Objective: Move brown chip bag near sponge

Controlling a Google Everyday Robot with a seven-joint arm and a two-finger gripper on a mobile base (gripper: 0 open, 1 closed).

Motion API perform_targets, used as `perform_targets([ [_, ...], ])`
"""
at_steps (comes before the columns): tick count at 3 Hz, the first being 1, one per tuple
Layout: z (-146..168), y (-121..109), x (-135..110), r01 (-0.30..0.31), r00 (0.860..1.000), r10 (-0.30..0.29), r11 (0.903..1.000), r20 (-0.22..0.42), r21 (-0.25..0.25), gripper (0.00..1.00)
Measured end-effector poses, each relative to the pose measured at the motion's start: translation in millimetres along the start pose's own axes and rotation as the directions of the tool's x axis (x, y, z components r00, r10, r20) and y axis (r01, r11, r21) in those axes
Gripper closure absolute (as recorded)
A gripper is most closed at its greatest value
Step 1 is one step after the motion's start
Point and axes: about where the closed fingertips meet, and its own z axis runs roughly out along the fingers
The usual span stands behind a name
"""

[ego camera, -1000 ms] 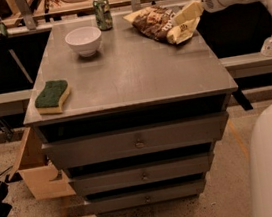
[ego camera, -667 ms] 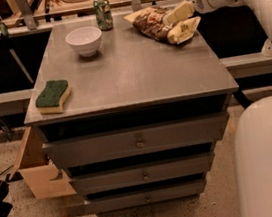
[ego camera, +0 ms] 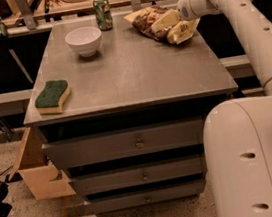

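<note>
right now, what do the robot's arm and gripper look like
The arm is glossy white, built of thick rounded tubes with small dark holes along them; no cables show. The gripper, at the brown chip bag on the drawer cabinet's far right, is cream-coloured.

Gripper (ego camera: 173,25) at brown chip bag (ego camera: 145,22) on drawer cabinet top (ego camera: 136,75), far right, sponge (ego camera: 52,96) front left, white bowl (ego camera: 84,40) beside green can (ego camera: 103,13)

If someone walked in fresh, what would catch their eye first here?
The big white arm reaches in from the right, its gripper at the brown chip bag on the table's far right corner. The sponge lies at the near left edge, diagonally opposite the bag.
</note>
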Motion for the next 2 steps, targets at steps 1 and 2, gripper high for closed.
perform_targets([
  [1,21.0,5.2,18.3,-0.044,0.998,0.043,0.9989,-0.045,-0.016,0.0],
  [2,37.6,12.5,37.2,-0.086,0.993,0.083,0.9957,-0.088,-0.035,0.15],
])
